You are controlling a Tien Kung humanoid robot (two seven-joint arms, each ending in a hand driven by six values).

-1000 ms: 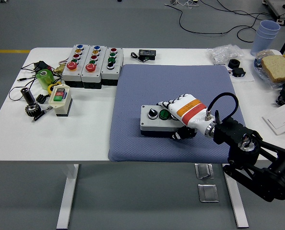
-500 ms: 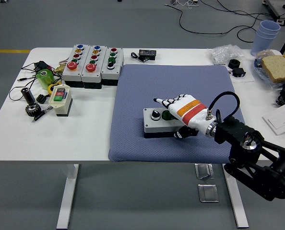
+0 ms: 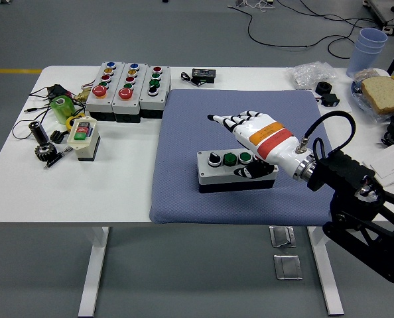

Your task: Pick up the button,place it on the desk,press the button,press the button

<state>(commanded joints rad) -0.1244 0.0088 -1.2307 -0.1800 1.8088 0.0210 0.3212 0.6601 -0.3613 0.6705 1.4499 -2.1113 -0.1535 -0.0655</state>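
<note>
A grey button box (image 3: 218, 171) with a black knob and two green buttons lies on the blue mat (image 3: 184, 119), near its front. My right hand (image 3: 249, 130), in a white glove with an orange and a red band, hovers just above the box's right end. Its fingers (image 3: 225, 121) are stretched out flat, pointing up and left, and hold nothing. The thumb hangs down by the box's right top. The left arm is out of view.
Three more button boxes (image 3: 127, 83) stand at the back left. A small cream box (image 3: 82, 136), a green object, tools and cables lie at the left. A black adapter (image 3: 202, 75), plastic bags, cups (image 3: 369, 46) and bread (image 3: 386, 93) are at the back and right.
My right hand has lifted off the box's buttons and risen up and to the right. The two green buttons now show. The box shifted slightly to the right.
</note>
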